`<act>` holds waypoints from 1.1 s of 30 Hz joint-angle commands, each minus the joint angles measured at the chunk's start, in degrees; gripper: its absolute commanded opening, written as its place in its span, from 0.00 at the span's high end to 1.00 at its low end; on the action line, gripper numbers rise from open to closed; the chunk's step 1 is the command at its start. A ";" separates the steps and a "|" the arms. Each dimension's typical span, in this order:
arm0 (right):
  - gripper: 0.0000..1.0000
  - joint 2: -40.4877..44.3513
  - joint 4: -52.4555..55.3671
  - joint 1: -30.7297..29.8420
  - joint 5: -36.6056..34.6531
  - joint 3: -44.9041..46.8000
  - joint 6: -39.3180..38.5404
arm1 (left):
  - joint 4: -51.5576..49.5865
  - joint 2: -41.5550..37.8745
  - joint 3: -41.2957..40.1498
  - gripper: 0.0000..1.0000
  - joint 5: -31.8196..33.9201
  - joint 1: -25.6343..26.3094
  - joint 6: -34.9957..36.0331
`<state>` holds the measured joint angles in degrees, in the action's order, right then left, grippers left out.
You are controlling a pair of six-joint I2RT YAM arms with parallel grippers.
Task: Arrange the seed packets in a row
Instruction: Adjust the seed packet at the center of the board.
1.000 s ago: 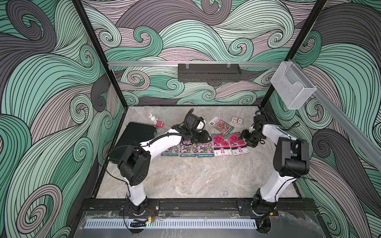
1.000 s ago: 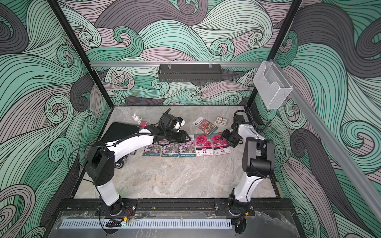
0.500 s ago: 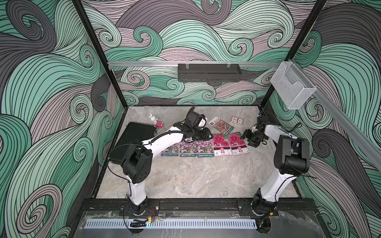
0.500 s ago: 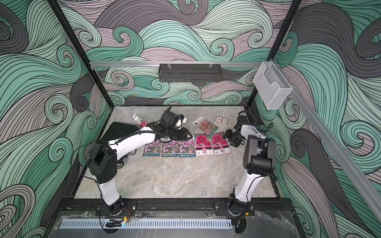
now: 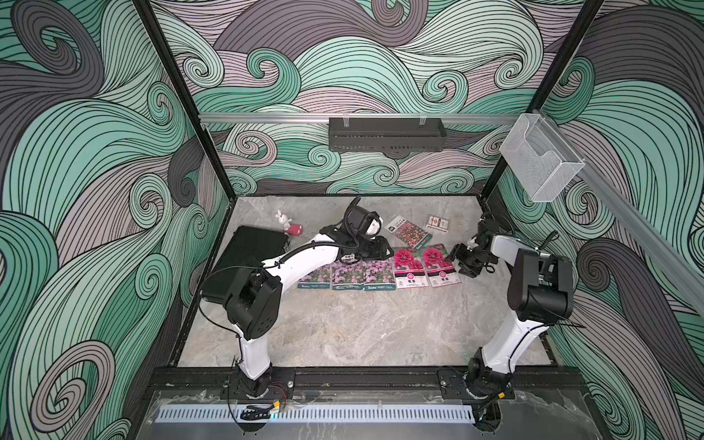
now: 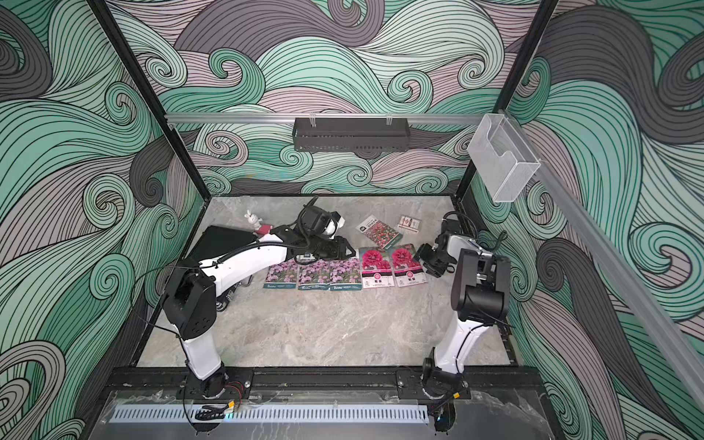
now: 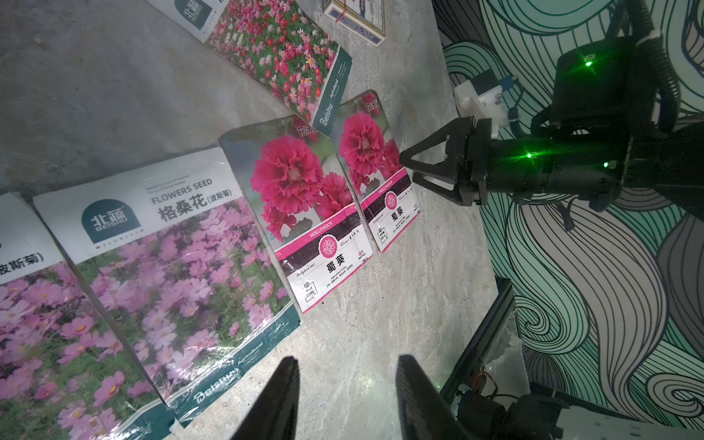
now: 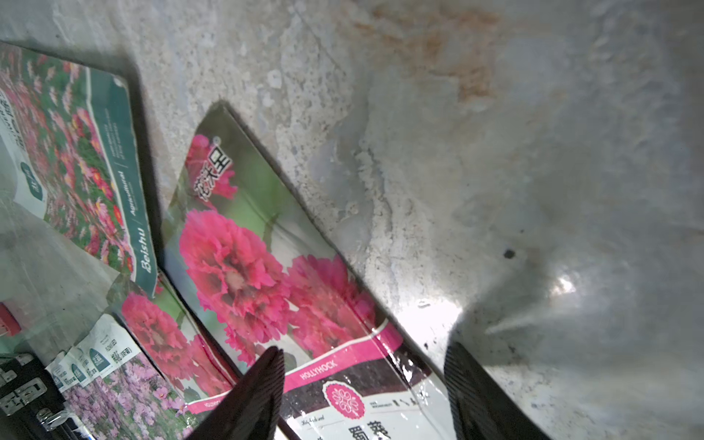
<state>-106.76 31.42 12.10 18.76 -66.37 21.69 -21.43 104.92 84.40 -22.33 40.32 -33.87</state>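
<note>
Leaves the red-pink mix packet (image 5: 409, 231) outside the row of seed packets (image 5: 362, 272), slanted toward the far edge of the desk (image 5: 343, 335), corner overlapping a magenta packet (image 7: 301, 190), nearer the left claw (image 7: 347, 360) than the right claw (image 7: 407, 167), both parted, empty.

Looking steeply down from high above the front edge in both top views, taking in the whole marble tabletop (image 5: 343, 335). From the left wrist, well above the table, facing the right gripper (image 7: 407, 167). From the right wrist, hovering close, seemingly tilted, sharing the hollyhock packets (image 8: 247, 274).
</note>
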 commanded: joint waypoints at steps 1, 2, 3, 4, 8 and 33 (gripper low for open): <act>0.31 -0.69 -0.22 -0.05 0.92 1.81 0.69 | -0.83 -0.86 0.63 0.57 -0.08 0.03 0.64; 0.31 -0.56 -0.22 0.00 1.04 1.97 0.72 | -0.78 -0.91 0.68 0.56 -0.15 -0.03 0.64; 0.31 -0.40 -0.28 -0.01 1.02 2.23 0.71 | -0.75 -0.86 0.68 0.57 -0.18 -0.03 0.64; 0.32 -0.17 -0.38 -0.04 1.32 2.45 0.76 | -0.72 -0.88 0.68 0.56 -0.22 0.02 0.51; 0.31 0.78 -0.63 0.02 1.15 3.47 0.76 | -0.46 -0.78 0.56 0.57 -0.48 0.06 0.45; 0.31 4.16 -0.65 -0.04 -0.01 6.85 0.10 | 0.55 -0.51 -0.54 0.56 -1.23 0.30 -0.40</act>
<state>-103.02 27.99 12.16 19.94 -61.04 21.65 -21.19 104.92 84.23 -22.98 40.32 -33.98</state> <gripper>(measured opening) 0.685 0.435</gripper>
